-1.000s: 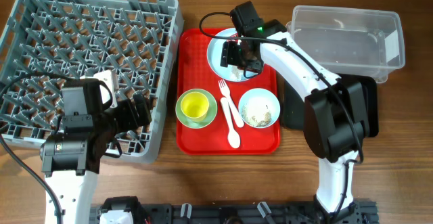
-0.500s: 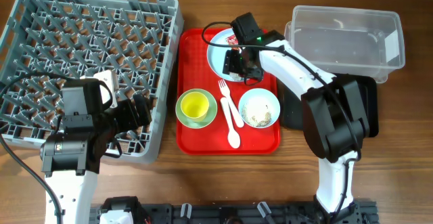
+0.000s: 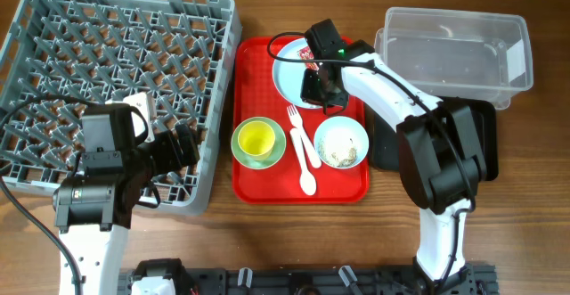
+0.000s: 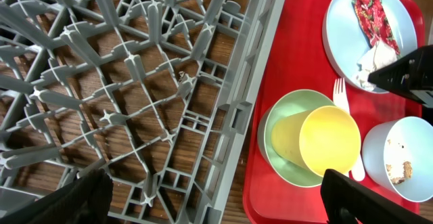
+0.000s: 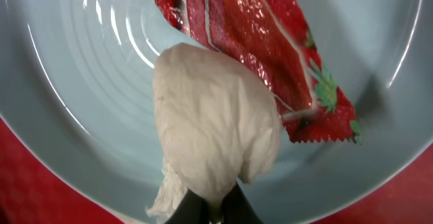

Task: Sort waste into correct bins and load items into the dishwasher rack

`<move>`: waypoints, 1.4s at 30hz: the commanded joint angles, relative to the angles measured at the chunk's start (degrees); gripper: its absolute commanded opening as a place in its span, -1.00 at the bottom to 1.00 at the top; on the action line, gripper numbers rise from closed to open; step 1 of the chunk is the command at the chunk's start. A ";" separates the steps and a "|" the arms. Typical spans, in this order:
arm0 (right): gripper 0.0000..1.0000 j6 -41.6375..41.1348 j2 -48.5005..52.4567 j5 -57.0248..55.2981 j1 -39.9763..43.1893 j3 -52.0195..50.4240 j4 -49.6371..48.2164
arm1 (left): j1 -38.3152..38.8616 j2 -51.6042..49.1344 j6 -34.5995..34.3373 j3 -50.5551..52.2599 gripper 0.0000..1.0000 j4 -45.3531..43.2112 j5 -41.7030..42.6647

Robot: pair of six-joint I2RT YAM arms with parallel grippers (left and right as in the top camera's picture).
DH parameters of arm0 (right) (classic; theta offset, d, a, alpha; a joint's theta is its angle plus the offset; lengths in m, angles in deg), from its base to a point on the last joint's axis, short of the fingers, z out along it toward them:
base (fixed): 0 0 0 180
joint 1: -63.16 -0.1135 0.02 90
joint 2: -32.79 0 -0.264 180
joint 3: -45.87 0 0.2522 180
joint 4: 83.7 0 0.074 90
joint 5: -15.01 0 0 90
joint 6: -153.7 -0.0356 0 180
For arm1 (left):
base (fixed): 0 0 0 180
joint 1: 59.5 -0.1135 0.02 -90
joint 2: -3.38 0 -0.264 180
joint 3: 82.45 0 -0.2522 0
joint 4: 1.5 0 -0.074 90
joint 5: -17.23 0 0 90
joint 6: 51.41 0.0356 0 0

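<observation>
On the pale blue plate (image 5: 74,82), my right gripper (image 5: 210,210) is shut on the lower end of the crumpled white tissue (image 5: 216,122). The red wrapper (image 5: 264,48) lies partly under the tissue. From overhead, the right gripper (image 3: 313,88) sits over the plate (image 3: 287,77) on the red tray. The bowl (image 3: 342,143) holds beige food scraps (image 3: 338,151). Fork (image 3: 295,123), spoon (image 3: 305,172) and the yellow-green cup (image 3: 256,139) on its saucer (image 4: 277,126) lie nearby. My left gripper (image 3: 183,148) hangs open over the dishwasher rack's (image 3: 116,63) front right corner, holding nothing.
The red tray (image 3: 267,184) lies between the rack and the bins. A clear tub (image 3: 454,50) stands at the back right. The black tray (image 3: 485,126) in front of it is partly covered by the right arm.
My right gripper dropped slightly onto the plate and closed on the tissue. The left arm has not moved.
</observation>
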 commanded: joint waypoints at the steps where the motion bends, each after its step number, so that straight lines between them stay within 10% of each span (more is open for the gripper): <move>1: -0.91 4.07 -5.33 0.02 1.33 2.16 0.96 | 0.26 -0.07 -0.52 -1.09 1.00 -0.13 -0.11; 16: -0.91 5.57 -22.34 -14.60 15.82 2.29 -3.78 | 0.26 -0.07 -0.52 -1.09 1.00 -0.11 -0.11; 23: -0.29 5.55 -19.17 -14.45 21.33 1.84 -2.49 | 0.26 -0.07 -0.52 -1.09 1.00 -0.13 -0.11; 28: -0.27 6.05 -19.04 -13.35 21.97 1.86 -2.49 | 0.26 -0.07 -0.52 -1.09 1.00 -0.13 -0.11; 33: -0.40 19.08 -19.61 2.80 20.28 1.86 -2.36 | 0.26 -0.07 -0.52 -1.09 1.00 -0.13 -0.11; 42: 0.22 39.87 -18.73 0.94 7.43 1.84 -1.25 | 0.26 -0.07 -0.52 -1.09 1.00 -0.11 -0.11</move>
